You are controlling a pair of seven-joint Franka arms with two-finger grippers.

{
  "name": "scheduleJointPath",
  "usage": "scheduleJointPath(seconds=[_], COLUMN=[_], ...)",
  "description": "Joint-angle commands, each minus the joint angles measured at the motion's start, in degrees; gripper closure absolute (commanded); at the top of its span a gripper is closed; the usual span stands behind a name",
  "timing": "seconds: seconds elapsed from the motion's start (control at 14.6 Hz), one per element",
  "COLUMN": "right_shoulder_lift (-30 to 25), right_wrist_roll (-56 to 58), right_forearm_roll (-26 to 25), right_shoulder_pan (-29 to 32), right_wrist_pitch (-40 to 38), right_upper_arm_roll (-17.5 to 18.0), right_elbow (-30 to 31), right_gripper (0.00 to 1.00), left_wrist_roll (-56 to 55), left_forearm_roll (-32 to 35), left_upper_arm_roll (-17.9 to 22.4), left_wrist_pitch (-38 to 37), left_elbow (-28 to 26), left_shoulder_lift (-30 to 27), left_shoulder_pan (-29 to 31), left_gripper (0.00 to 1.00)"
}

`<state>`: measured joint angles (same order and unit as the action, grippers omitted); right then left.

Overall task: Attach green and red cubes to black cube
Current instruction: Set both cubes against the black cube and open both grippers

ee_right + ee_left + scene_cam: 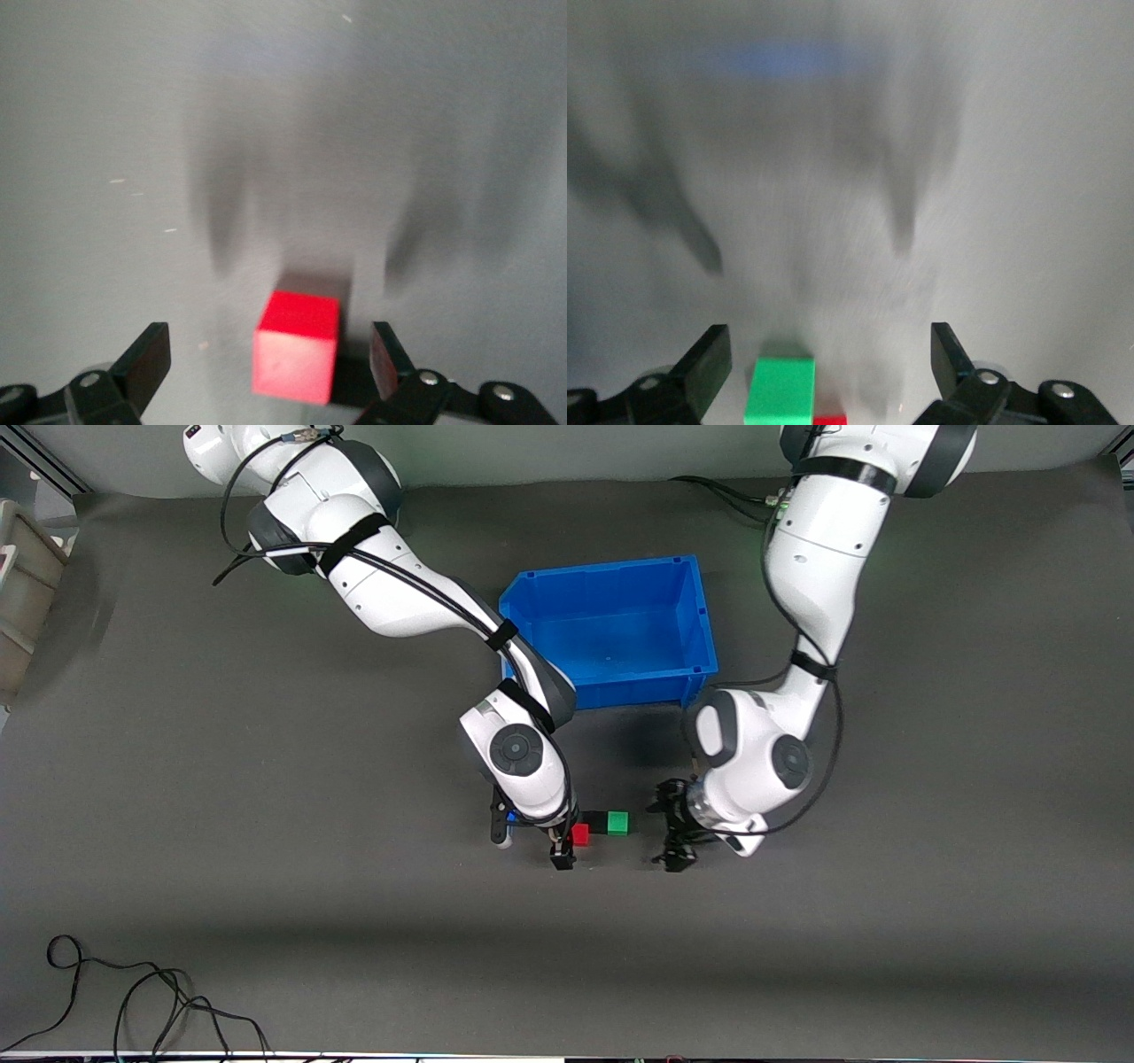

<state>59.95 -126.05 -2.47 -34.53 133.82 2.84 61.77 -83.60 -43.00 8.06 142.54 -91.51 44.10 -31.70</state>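
The red cube, black cube and green cube lie in a row on the table, nearer to the front camera than the blue bin. The black cube is in the middle with the green cube against it. The red cube sits at its other end, shifted slightly nearer to the camera. My right gripper is open, low beside the red cube, with the black cube partly hidden by it. My left gripper is open, low beside the green cube. A sliver of red cube shows there.
An empty blue bin stands farther from the front camera than the cubes, between the two arms. Loose black cables lie near the table's front edge at the right arm's end. A grey box sits at that end's edge.
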Motion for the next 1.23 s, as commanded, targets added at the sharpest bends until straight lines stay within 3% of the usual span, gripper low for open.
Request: scheduleJointPath(seconds=[0.0,0.34,0.48,0.75,1.03,1.16], right_shoulder_lift=[-13.16,-34.07,-41.20,-48.86,-53.35,-55.99], right_wrist_roll=[6.92,27.92,37.31,52.96,69.86,77.75], right_forearm_roll=[-1.22,-1.13,-1.13,-0.78,-0.43,-0.51], right_shoulder_pan=[2.70,10.96,14.65,19.58,23.10,25.55], right_wrist_pitch=[0.03,0.30,0.12,-10.92,-23.50,-25.00], right_upper_arm_roll=[-0.55,-0.73,-0.73,-0.91,-0.91,-0.91], right_elbow=[11.77,31.19,36.21,37.37,35.26,35.35], right_gripper=[0.00,0.00,0.00,0.00,0.00,0.00], left_wrist_roll=[1.06,18.87,28.54,47.69,66.33,74.08], left_forearm_roll=[4.67,4.94,5.99,14.15,19.95,22.94], left_upper_arm_roll=[4.85,15.38,20.65,26.03,26.04,26.13], left_wrist_pitch=[-8.22,-22.35,-29.57,-41.52,-57.69,-59.66], left_elbow=[-0.51,-0.43,0.01,1.41,12.29,14.51], left_shoulder_lift=[-3.49,-7.61,-9.20,-16.39,-18.61,-20.88], left_shoulder_pan=[-0.12,-0.12,-0.21,2.33,7.96,7.97], left_gripper=[0.00,0.00,0.00,0.00,0.00,0.00])
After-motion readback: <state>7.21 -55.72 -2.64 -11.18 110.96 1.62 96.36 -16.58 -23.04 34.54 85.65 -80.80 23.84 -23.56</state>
